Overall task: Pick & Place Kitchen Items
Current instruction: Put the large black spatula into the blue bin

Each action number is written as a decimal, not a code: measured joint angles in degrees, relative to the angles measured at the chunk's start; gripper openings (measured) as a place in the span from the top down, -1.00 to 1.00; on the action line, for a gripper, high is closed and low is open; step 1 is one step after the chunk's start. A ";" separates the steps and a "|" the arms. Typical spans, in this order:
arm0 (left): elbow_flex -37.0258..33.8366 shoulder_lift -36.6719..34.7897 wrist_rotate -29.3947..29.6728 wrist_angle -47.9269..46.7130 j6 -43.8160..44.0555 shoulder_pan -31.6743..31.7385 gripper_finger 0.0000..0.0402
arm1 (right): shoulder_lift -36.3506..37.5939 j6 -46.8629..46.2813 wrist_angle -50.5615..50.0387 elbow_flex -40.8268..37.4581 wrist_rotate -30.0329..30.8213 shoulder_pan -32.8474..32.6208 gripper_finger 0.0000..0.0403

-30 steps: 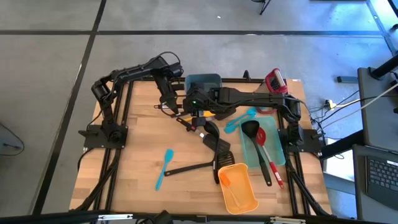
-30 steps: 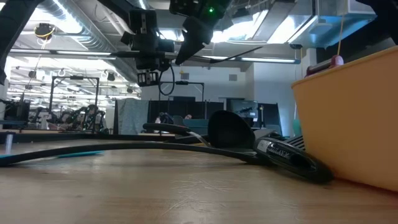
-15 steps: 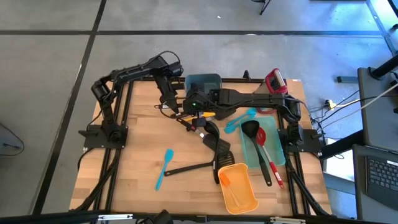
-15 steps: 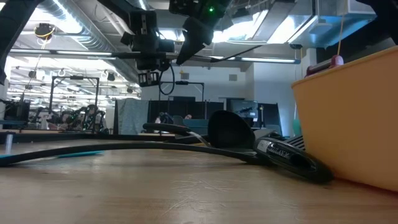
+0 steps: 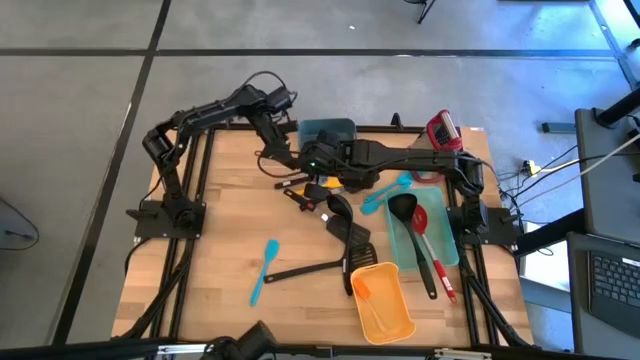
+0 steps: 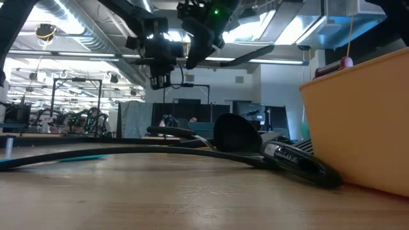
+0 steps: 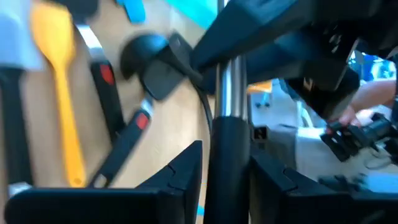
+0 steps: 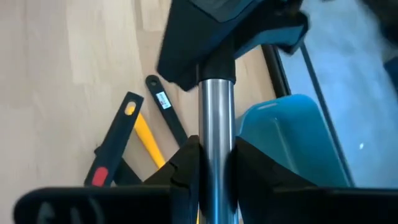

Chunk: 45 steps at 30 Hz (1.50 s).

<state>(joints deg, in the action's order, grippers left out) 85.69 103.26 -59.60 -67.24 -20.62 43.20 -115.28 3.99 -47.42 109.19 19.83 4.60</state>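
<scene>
Although several handles carry small markings, none can be read: a white label on a black handle lying on the table is too small to make out, and red patches on two other black handles show no letters.

Both arms meet over the far middle of the table, above a heap of black utensils. The right gripper is clamped on the steel shaft of a black turner, its fingers pressed to either side of the metal, and the turner hangs in the air clear of the wood. The left gripper sits just beside it, with the same turner's black handle running between its fingers. Whether those fingers touch the handle or stand slightly off it, I cannot tell.

A yellow spatula lies below among the black handles. A teal spatula lies alone on the near left of the table, well apart from the heap. An orange bin stands at the near edge. To its right, a clear tray holds a black ladle and a red spoon. A teal box stands at the far edge, behind the grippers.
</scene>
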 joint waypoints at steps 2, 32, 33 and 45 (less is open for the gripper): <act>0.00 -0.88 0.03 2.63 0.69 0.89 0.53 | 0.00 -0.59 -0.06 0.00 -0.37 0.39 0.65; 0.00 -13.65 2.01 33.22 24.67 13.75 0.57 | 0.17 0.64 17.75 -0.04 -29.21 22.22 0.65; 0.00 -13.63 2.49 33.31 24.62 13.81 0.57 | 0.17 1.49 18.77 -0.04 -31.39 23.34 0.65; -0.02 -15.43 7.61 36.79 27.52 13.76 0.57 | -4.14 7.61 28.84 0.02 -43.61 27.27 0.67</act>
<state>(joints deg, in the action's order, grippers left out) 85.67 87.82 -51.99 -30.45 6.90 56.96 -119.43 11.60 -18.57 109.21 -23.78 31.87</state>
